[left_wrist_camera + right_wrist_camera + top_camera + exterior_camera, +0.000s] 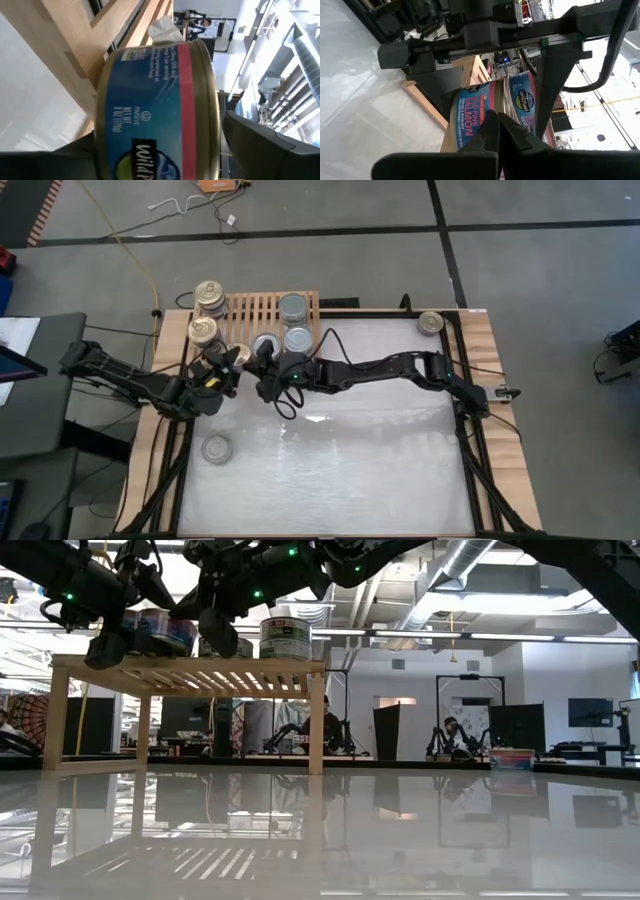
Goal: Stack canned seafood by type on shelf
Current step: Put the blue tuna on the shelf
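Canned seafood sits mostly up on the low light-wood slatted shelf [262, 310] at the table's far-left edge. Nearest item is a stray silver-topped tin [216, 448] alone on the white tabletop [350, 470], near the left side. Next, at the shelf's front edge, a blue-and-red labelled gold-rimmed salmon tin [160, 115] lies between the left gripper [226, 370] fingers; jaws stand spread with a gap showing on one side, so released or nearly so, not clamped. Right gripper [268, 380] is just beside it, fingers pinched together on nothing. Further back, gold-top tins [204, 330] stack at the shelf's left end and silver-grey-top tins [293, 308] on its right half. One more gold-top tin [431, 323] is on the table's far-right corner, well apart.

Handling judgement: tins are rigid, dense for their size, smooth glossy sides, likely slippery. Grip across the side wall at mid-height, jaws square, keep level so stacks seat rim on rim.
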Available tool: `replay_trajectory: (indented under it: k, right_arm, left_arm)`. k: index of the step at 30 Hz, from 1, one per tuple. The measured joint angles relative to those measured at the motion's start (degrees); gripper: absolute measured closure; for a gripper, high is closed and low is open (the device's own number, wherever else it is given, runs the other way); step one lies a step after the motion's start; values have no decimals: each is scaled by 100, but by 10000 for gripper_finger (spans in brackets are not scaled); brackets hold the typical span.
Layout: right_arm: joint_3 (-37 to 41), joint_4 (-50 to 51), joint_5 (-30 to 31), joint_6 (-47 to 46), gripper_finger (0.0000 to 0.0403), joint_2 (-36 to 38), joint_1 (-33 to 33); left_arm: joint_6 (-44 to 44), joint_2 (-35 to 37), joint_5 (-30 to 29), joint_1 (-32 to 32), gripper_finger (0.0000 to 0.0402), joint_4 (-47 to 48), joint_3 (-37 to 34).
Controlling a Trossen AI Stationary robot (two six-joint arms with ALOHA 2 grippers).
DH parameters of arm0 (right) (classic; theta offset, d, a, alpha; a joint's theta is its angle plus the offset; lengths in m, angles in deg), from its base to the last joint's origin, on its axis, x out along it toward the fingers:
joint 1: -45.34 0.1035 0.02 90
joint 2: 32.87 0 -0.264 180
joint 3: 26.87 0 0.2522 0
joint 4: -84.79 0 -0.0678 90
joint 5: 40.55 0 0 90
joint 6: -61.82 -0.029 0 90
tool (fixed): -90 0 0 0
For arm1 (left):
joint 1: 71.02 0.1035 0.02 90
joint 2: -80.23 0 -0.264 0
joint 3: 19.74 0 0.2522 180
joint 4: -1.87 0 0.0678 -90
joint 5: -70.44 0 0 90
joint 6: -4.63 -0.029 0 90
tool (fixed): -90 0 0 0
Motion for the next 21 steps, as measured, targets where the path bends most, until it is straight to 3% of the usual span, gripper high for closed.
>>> replay_trajectory:
  k: [10, 15, 21]
  right_arm:
    - [0, 46, -385, -75, 382, -1, -3]
    - [0, -156, 91, -29, 383, -110, -123]
    - [0, -142, 78, -93, 382, -109, -109]
  left_arm:
    - [1, 0, 84, -2, 82, -162, 0]
    - [-207, 0, 91, -46, 81, -436, 0]
    - [-164, 0, 102, -70, 81, -445, 0]
